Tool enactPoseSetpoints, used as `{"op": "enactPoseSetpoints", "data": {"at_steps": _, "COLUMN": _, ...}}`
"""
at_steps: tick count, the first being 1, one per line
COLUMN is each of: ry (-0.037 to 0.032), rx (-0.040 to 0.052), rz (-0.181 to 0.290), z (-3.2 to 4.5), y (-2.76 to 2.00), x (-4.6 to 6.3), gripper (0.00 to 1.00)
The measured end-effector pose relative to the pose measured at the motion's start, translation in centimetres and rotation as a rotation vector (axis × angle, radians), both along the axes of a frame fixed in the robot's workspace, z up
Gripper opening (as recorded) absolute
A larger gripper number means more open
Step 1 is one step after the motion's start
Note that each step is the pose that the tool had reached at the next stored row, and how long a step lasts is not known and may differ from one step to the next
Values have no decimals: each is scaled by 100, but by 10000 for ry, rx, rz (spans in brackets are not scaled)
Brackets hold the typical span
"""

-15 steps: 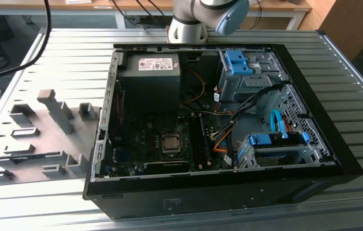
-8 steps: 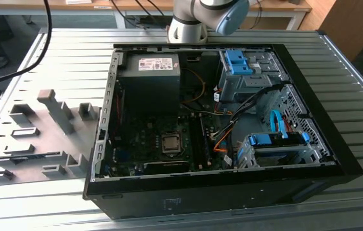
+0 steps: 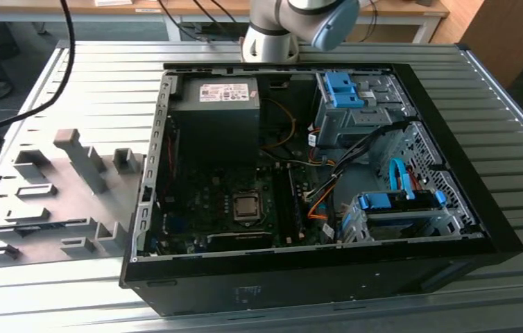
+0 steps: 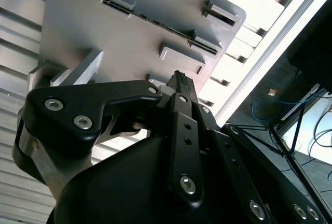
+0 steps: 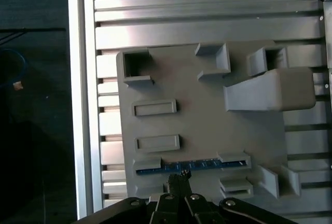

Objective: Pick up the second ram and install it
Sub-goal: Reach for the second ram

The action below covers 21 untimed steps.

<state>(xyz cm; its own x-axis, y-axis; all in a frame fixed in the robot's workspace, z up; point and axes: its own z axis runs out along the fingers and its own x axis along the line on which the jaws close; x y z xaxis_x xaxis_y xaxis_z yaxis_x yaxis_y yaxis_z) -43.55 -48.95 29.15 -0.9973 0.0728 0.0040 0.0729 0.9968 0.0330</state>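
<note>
The second ram is a thin strip with a blue edge, standing on edge between grey holder blocks on the fixture plate. In the second wrist view it shows as a dark strip running across the same plate. My gripper hovers just beside the middle of the ram, above the plate, with its black fingertips together and nothing between them. The open computer case lies on the table to the exterior view's right of the fixture plate.
Inside the case are the motherboard with its processor socket, long memory slots, loose cables and blue drive brackets. A tall grey block rises from the fixture plate. The table's edge rail runs close by.
</note>
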Motion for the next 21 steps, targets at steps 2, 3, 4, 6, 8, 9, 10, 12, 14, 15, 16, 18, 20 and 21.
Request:
{"op": "enactPoseSetpoints", "data": {"at_steps": 2, "ry": -1, "rx": 1, "rz": 0, "z": -27, "y": -34, "x": 7, "gripper": 11}}
{"op": "enactPoseSetpoints", "data": {"at_steps": 3, "ry": -3, "rx": 3, "rz": 0, "z": -42, "y": -44, "x": 17, "gripper": 11}}
{"op": "enactPoseSetpoints", "data": {"at_steps": 4, "ry": 2, "rx": -1, "rz": -1, "z": -58, "y": -51, "x": 39, "gripper": 11}}
{"op": "enactPoseSetpoints", "data": {"at_steps": 6, "ry": 3, "rx": 0, "rz": -1, "z": -91, "y": -59, "x": 97, "gripper": 11}}
{"op": "enactPoseSetpoints", "data": {"at_steps": 8, "ry": 4, "rx": 0, "rz": -1, "z": -121, "y": -64, "x": 159, "gripper": 11}}
{"op": "enactPoseSetpoints", "data": {"at_steps": 9, "ry": 3, "rx": 1, "rz": 0, "z": -136, "y": -67, "x": 182, "gripper": 11}}
{"op": "enactPoseSetpoints", "data": {"at_steps": 10, "ry": 2, "rx": 2, "rz": 0, "z": -152, "y": -70, "x": 197, "gripper": 11}}
{"op": "enactPoseSetpoints", "data": {"at_steps": 12, "ry": 3, "rx": 1, "rz": -1, "z": -188, "y": -81, "x": 213, "gripper": 11}}
{"op": "enactPoseSetpoints", "data": {"at_steps": 14, "ry": 3, "rx": 1, "rz": 0, "z": -223, "y": -103, "x": 223, "gripper": 11}}
{"op": "enactPoseSetpoints", "data": {"at_steps": 15, "ry": 4, "rx": 1, "rz": 0, "z": -241, "y": -109, "x": 233, "gripper": 11}}
{"op": "enactPoseSetpoints", "data": {"at_steps": 16, "ry": 4, "rx": 1, "rz": 0, "z": -259, "y": -114, "x": 244, "gripper": 11}}
{"op": "enactPoseSetpoints", "data": {"at_steps": 18, "ry": 6, "rx": -3, "rz": 0, "z": -295, "y": -117, "x": 270, "gripper": 11}}
{"op": "enactPoseSetpoints", "data": {"at_steps": 20, "ry": 3, "rx": -6, "rz": -1, "z": -333, "y": -118, "x": 289, "gripper": 11}}
{"op": "enactPoseSetpoints", "data": {"at_steps": 21, "ry": 4, "rx": -9, "rz": -1, "z": -350, "y": -118, "x": 300, "gripper": 11}}
